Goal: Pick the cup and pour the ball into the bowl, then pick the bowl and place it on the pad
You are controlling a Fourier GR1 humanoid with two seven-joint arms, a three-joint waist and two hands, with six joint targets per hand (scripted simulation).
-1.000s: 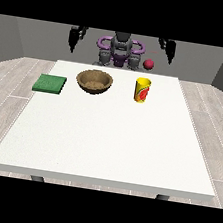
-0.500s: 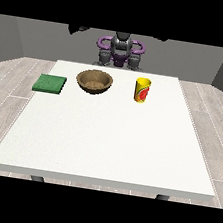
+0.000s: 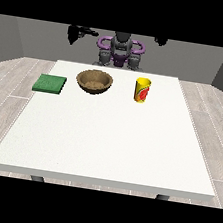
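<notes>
The yellow cup [image 3: 142, 90] with a red mark stands upright on the white table [image 3: 108, 143], at the far right of the middle. No ball shows in this view. A brown wooden bowl [image 3: 94, 81] sits to the cup's left, and a flat green pad [image 3: 50, 83] lies further left near the table's edge. Both black hands are raised high beside the robot's head, far behind the table's things. The hand at the view's left [image 3: 74, 32] is above and behind the bowl. The hand at the view's right [image 3: 161, 41] is partly cut off at the top.
The robot's purple and grey torso [image 3: 120, 51] stands behind the table's far edge. Grey plank floor surrounds the table on all sides.
Both hands have come slightly back down into view at head height. A small red ball seen just behind the cup one second ago no longer shows.
</notes>
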